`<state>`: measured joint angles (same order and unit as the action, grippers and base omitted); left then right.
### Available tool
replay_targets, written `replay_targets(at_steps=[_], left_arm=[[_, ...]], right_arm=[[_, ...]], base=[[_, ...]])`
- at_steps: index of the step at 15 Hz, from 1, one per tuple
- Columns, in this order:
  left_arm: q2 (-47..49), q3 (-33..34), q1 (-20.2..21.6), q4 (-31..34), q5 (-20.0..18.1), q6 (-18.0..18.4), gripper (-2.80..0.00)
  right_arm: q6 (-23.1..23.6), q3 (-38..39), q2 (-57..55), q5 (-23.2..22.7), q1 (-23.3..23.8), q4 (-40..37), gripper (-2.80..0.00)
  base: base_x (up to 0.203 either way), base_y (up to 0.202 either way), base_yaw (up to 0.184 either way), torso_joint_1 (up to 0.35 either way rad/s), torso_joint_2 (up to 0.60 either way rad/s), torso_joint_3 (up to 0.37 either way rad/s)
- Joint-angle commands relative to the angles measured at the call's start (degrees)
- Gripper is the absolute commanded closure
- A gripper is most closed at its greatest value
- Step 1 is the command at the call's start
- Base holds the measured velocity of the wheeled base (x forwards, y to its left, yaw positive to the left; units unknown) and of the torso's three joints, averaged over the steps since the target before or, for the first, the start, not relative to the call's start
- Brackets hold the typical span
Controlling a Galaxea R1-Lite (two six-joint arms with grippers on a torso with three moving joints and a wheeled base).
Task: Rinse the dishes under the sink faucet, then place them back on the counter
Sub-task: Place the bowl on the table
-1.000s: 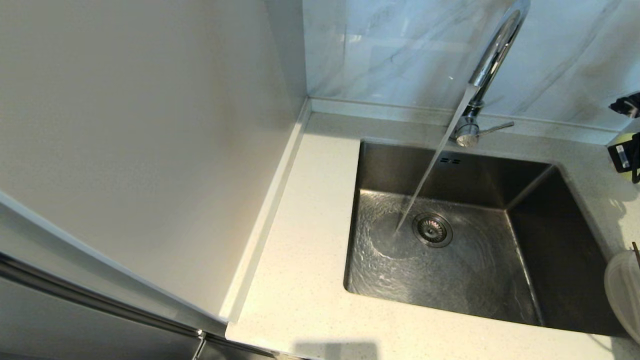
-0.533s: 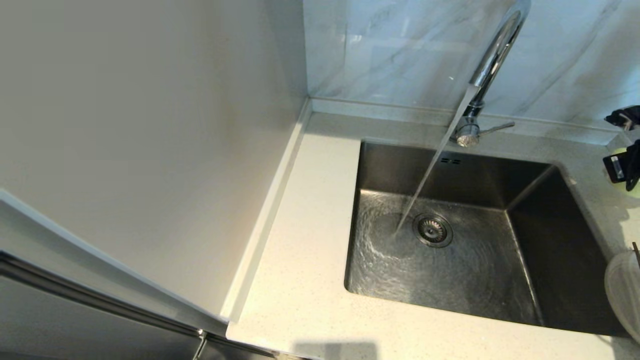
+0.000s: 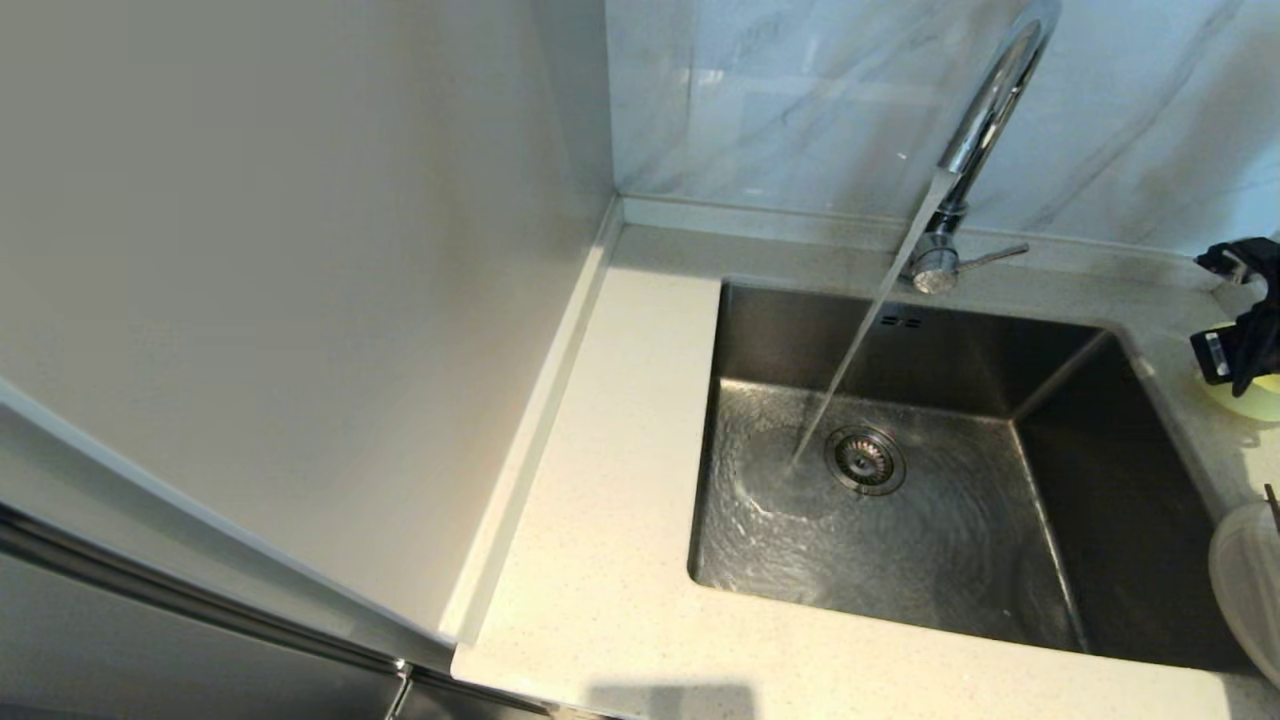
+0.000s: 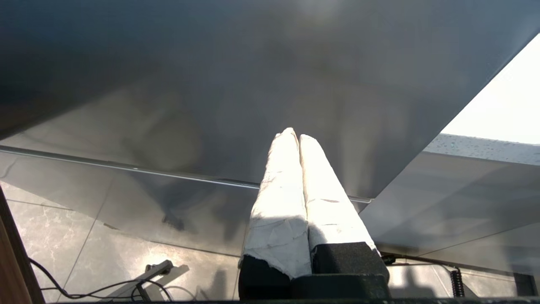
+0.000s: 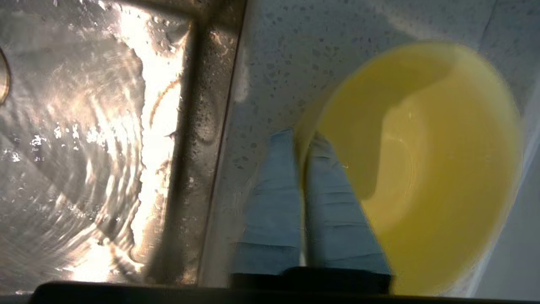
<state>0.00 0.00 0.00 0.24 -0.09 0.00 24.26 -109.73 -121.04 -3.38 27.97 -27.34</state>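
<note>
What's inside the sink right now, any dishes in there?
No dishes. The sink holds only running water from the faucet, spreading around the strainer drain. Its near right corner lies behind the plate.

No legible text, brand, number or sign is found in any view; a small white label on the right gripper [image 3: 1232, 345] cannot be read.

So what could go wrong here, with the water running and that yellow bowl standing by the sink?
The right hand is opening at the rim of the yellow bowl, so a wet, thin grip could slip and drop it on the counter. The faucet runs hard into the sink; a bowl pushed under that stream may splash water out. The plate sits near the sink edge and could be knocked.
</note>
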Motion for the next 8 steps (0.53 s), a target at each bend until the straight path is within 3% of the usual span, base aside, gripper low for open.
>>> replay_targets(at_steps=[1, 4, 8], left_arm=[[0.0, 0.0, 0.0, 0.02, 0.0, 0.0, 0.0], [0.0, 0.0, 0.0, 0.02, 0.0, 0.0, 0.0], [0.0, 0.0, 0.0, 0.02, 0.0, 0.0, 0.0]], right_arm=[[0.0, 0.04, -0.43, -0.13, -0.02, -0.17, -2.8], [-1.28, 0.41, 1.01, -0.78, -0.06, -0.08, -2.8], [-1.33, 1.28, 11.13, -3.53, 0.29, -0.24, -2.8]], base=[[0.0, 0.0, 0.0, 0.0, 0.0, 0.0], [0.0, 0.0, 0.0, 0.0, 0.0, 0.0], [0.0, 0.0, 0.0, 0.0, 0.0, 0.0]])
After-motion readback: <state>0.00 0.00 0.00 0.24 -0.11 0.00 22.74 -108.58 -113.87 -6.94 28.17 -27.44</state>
